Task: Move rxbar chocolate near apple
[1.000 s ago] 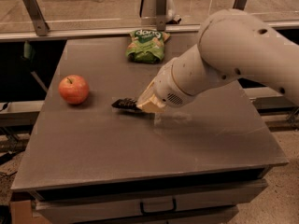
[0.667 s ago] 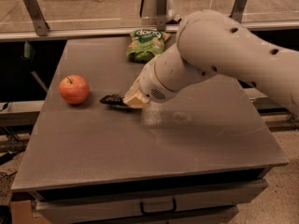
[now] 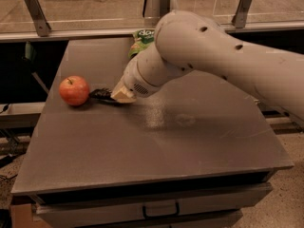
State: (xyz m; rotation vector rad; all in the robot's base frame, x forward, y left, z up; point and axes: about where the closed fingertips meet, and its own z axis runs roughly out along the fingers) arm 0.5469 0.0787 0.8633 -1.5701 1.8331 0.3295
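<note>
The apple (image 3: 74,90) is red-orange and sits on the left part of the grey table (image 3: 156,146). The rxbar chocolate (image 3: 99,95), a slim black bar, lies low over the table just right of the apple, its left end almost touching it. My gripper (image 3: 119,96), with cream-coloured tips, is opening at the bar's right end, which it hides. The big white arm reaches in from the right.
A green snack bag (image 3: 141,36) lies at the back of the table, partly hidden behind the arm. A metal rail (image 3: 95,32) with posts runs behind the table. The table's left edge is just past the apple.
My gripper has carried the black bar leftward across the table, from near the middle to right beside the apple. The apple and the green bag have stayed put.
</note>
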